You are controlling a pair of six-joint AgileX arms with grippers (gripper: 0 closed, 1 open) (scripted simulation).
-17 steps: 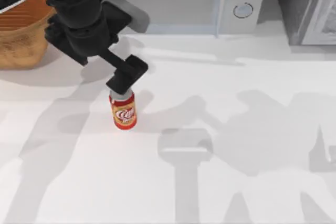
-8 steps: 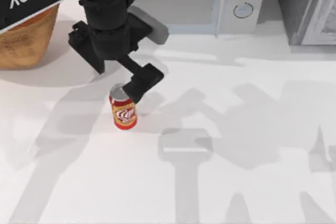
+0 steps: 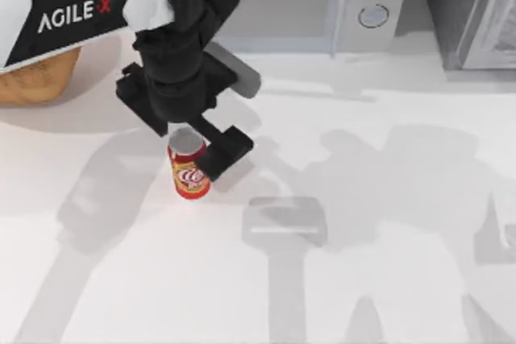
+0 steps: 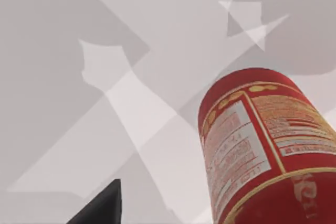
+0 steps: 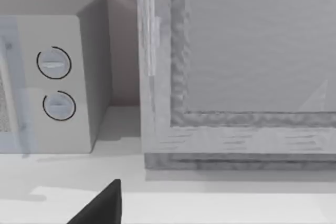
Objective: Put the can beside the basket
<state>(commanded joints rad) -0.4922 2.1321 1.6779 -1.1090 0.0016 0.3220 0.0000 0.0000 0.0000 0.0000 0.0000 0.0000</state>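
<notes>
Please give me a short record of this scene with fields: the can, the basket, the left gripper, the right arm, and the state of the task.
can: upright on the white table, left of centre
basket: top view's far left edge, partly under the left arm
left gripper: down at the can, low at its side
right arm: parked, facing the microwave
task state: can apart from the basket, not yet beside it

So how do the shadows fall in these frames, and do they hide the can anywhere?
Top view: broad soft arm shadows cross the white table, yet the can stays readable beside the left tool. Left wrist view: angular overlapping shadows behind the can, whose label is plainly lit. Right wrist view: even light on the microwave.
</notes>
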